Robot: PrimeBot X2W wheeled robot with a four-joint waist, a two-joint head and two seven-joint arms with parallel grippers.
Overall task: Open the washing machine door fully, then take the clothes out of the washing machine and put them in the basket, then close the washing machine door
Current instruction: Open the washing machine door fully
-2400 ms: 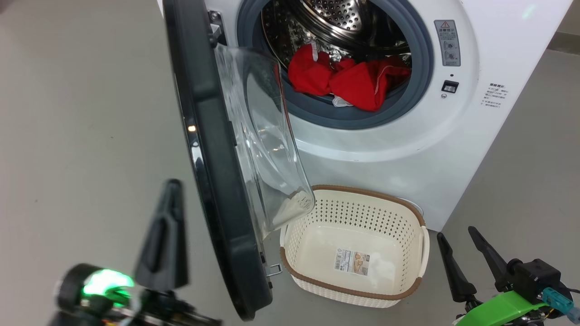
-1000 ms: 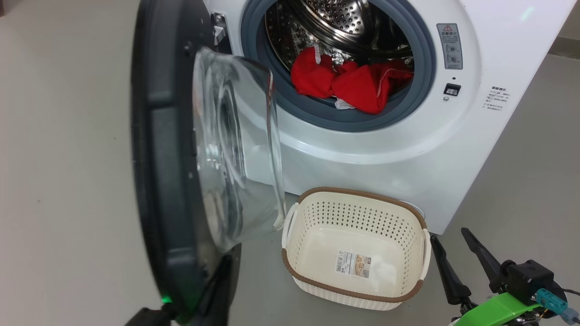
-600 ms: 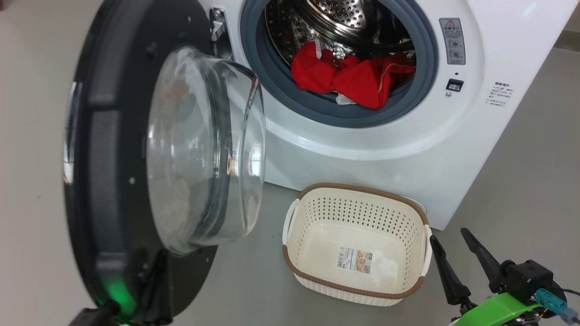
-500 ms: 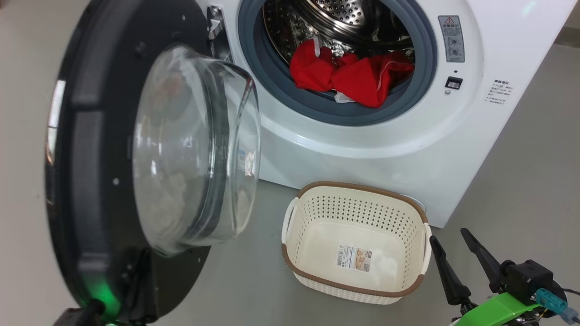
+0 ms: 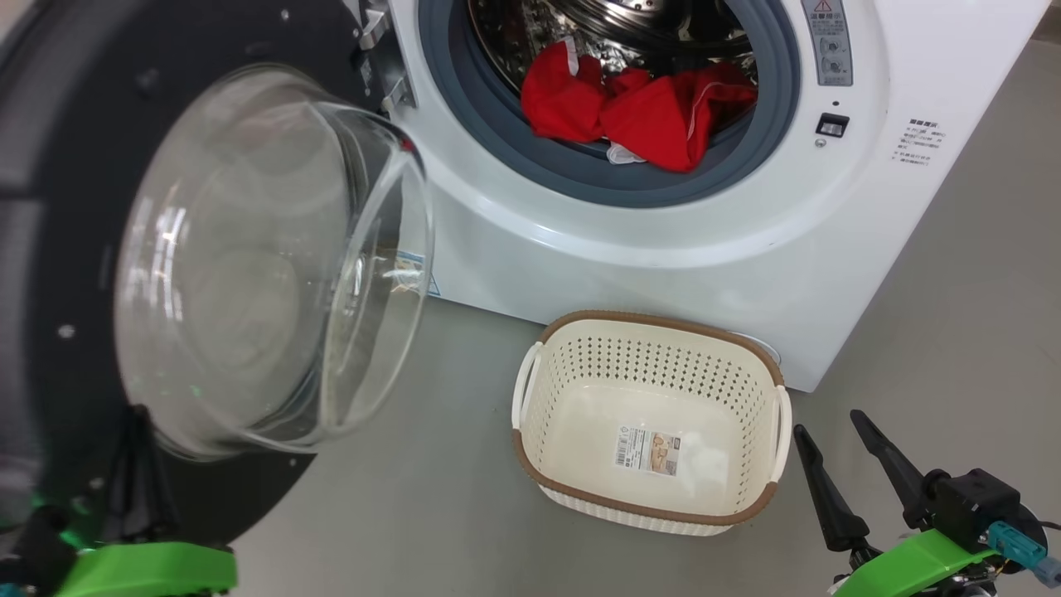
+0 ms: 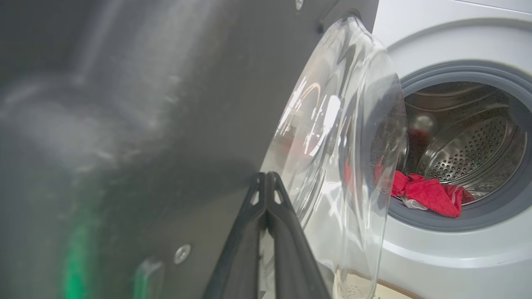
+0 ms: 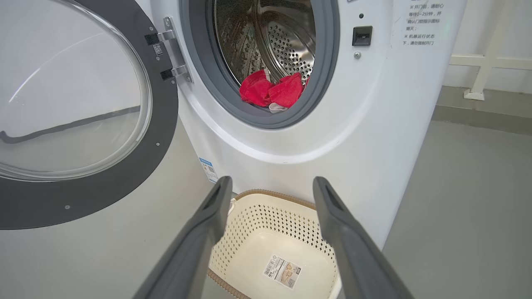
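Note:
The washing machine door (image 5: pixel 50 166) stands swung wide to the left, its glass bowl (image 5: pixel 265 257) facing me. Inside the washing machine (image 5: pixel 663 249) the red clothes (image 5: pixel 638 116) lie at the drum's front lip, also seen as clothes (image 7: pixel 270 89) and clothes (image 6: pixel 428 195). On the floor before the machine stands the basket (image 5: pixel 655 319), with only a sticker inside. My left gripper (image 6: pixel 266 176) is shut on nothing, lying along the door's inner frame (image 6: pixel 145 124) beside the glass. My right gripper (image 5: pixel 829 423) hangs open right of the basket; in its own view the gripper (image 7: pixel 272 182) is above the basket rim (image 7: pixel 266 193).
Grey floor surrounds the machine, with free room on its right side. A white rail (image 7: pixel 486 62) runs along the back wall at far right. The door hinge (image 7: pixel 172 54) sits on the opening's left, the latch slot (image 5: pixel 831 124) on its right.
The door has swung much further open to the left, from edge-on to showing its whole inner face. My left gripper went with it. The head view shifted a little; the right gripper stayed put.

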